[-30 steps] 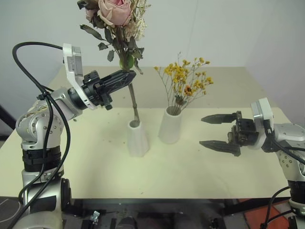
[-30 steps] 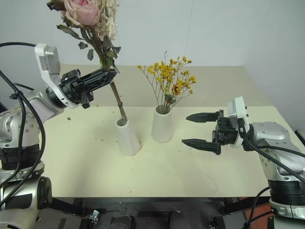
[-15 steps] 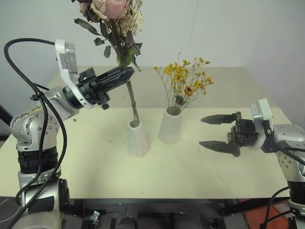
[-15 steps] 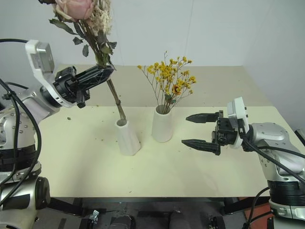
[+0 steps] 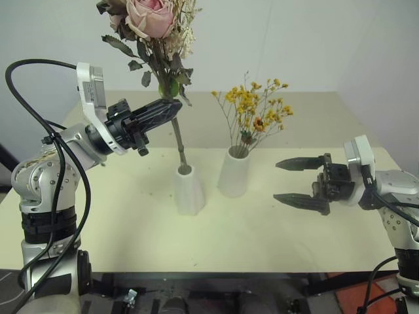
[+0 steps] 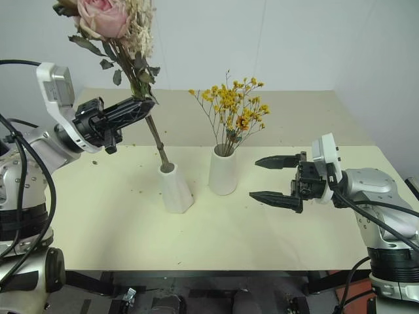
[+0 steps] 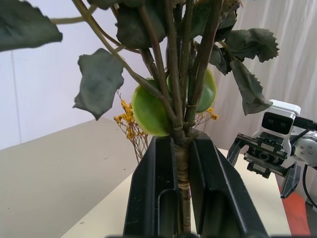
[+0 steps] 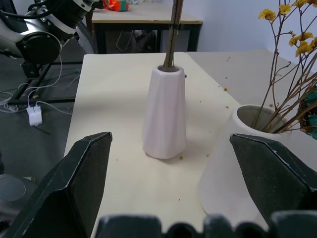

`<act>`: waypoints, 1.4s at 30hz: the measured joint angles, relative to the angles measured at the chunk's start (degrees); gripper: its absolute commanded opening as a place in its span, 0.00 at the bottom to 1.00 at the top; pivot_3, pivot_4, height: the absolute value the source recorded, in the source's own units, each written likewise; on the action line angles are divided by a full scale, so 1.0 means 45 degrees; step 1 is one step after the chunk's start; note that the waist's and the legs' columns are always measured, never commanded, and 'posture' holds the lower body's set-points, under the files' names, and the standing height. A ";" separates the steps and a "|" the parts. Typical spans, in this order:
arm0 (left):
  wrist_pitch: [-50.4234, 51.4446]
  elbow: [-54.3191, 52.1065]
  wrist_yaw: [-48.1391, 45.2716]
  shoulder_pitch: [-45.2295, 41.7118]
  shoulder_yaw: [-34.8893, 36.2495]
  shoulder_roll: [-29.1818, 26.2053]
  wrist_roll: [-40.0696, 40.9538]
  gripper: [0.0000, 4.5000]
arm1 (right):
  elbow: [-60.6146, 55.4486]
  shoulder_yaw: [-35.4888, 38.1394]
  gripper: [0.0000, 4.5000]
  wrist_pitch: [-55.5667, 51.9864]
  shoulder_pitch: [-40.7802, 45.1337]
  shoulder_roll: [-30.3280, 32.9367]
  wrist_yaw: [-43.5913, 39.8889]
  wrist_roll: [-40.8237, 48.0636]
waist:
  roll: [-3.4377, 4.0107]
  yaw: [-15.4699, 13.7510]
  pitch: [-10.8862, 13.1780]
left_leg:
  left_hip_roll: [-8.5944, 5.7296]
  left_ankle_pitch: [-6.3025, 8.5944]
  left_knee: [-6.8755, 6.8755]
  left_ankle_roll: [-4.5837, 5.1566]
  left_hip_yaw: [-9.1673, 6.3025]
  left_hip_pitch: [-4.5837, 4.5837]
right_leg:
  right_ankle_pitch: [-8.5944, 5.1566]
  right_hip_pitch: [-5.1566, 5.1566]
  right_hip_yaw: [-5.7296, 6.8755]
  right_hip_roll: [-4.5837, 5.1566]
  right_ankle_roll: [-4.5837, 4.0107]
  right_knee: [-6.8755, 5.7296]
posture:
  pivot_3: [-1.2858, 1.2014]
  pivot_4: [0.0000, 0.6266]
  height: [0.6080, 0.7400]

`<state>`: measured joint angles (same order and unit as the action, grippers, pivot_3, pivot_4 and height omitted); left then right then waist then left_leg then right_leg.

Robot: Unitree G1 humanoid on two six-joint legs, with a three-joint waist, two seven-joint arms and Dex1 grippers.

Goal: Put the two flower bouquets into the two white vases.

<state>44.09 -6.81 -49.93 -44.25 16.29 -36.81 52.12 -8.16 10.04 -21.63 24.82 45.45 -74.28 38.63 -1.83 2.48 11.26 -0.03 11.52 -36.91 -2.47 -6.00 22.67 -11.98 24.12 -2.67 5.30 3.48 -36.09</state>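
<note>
Item: rose bouquet of pink blooms, green leaves and white sprigs (image 5: 152,26). My left gripper (image 5: 167,108) is clamped on its bound stems, foot of the stem already in the mouth of the narrow-mouthed matte white cone vase (image 5: 188,191). Over the last second the left arm has drawn back toward its own side and the blooms have stayed tilting left; the stem foot has stayed in the mouth. My reading: insertion not done yet, the stem still has to be lowered further before I let go.

Item: airy spray of tiny yellow flowers on thin brown stems (image 5: 255,108), seated in the wider-mouthed white vase (image 5: 234,173), just beside the first. Unchanged.

Item: right gripper (image 5: 302,180), fingers spread wide, holding nothing, parked near the wider vase. Unmoved.

Room: cream tabletop (image 5: 118,222) bare on the near side and to the left; both vases well in from every edge. The yellow spray crowds the rose leaves, so the left side is the freer way out.
</note>
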 measured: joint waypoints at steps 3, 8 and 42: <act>0.0000 -0.0021 0.0000 0.0068 0.0000 0.0000 -0.0001 0.02 | -0.0001 0.0000 1.00 -0.0003 0.0000 0.0000 0.0000 0.0015 | 0.0000 0.0001 0.0000 | 0.0000 0.0000 0.0000 0.0000 0.0000 0.0000 | 0.0000 0.0000 0.0000 0.0000 0.0000 0.0000 | 0.52 0.24 1.00; 0.0009 -0.0115 0.0099 0.0332 -0.0002 0.0000 -0.0002 0.02 | -0.0010 -0.0001 1.00 -0.0005 -0.0001 -0.0002 0.0006 0.0081 | 0.0000 0.0002 0.0000 | 0.0000 0.0000 0.0000 0.0000 0.0000 0.0000 | 0.0000 0.0000 0.0000 0.0001 0.0000 0.0001 | 0.52 0.24 1.00; -0.0401 -0.0374 0.0441 0.1822 -0.0683 0.0340 -0.0683 0.02 | -0.0116 -0.0003 1.00 -0.0006 -0.0206 -0.0019 0.0215 0.0099 | 0.0000 -0.0008 0.0000 | 0.0001 0.0000 0.0001 0.0001 0.0000 0.0001 | 0.0000 0.0001 0.0000 0.0000 -0.0001 0.0002 | 0.52 0.24 1.00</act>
<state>42.28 -8.49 -47.94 -36.05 13.21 -35.28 49.05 -8.68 10.03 -21.65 23.89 45.37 -73.31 39.08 -1.83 2.45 11.26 -0.03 11.53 -36.90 -2.46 -6.00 22.67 -11.98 24.13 -2.67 5.30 3.48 -36.08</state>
